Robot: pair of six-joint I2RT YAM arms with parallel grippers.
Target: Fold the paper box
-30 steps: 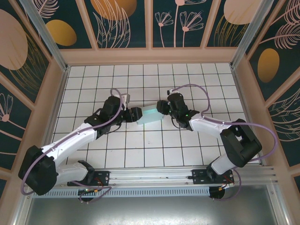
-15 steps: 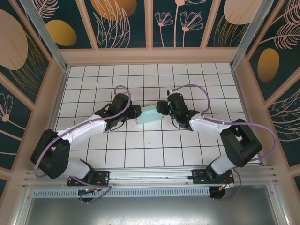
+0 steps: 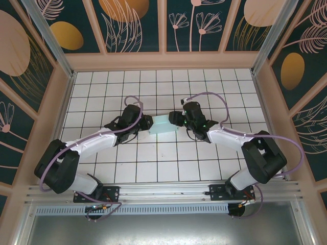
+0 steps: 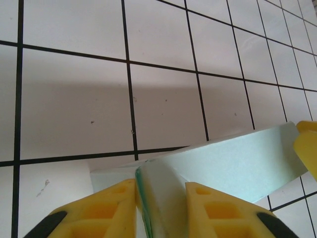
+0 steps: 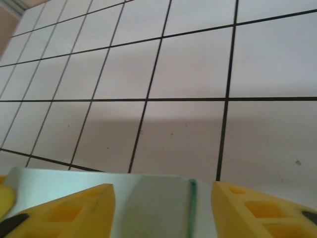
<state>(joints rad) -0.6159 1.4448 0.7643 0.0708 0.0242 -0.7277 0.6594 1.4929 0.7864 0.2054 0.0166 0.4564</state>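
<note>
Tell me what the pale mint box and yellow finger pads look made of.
The pale mint-blue box looks like thin matte card: sharp fold, thin edge showing. The yellow finger pads look like smooth moulded plastic or rubber, with recessed pockets.

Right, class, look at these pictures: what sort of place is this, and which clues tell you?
Probably a robot test cell, not a home: two robot arms bolted to an aluminium rail, a gridded white table, and patterned wall panels boxing it in.
</note>
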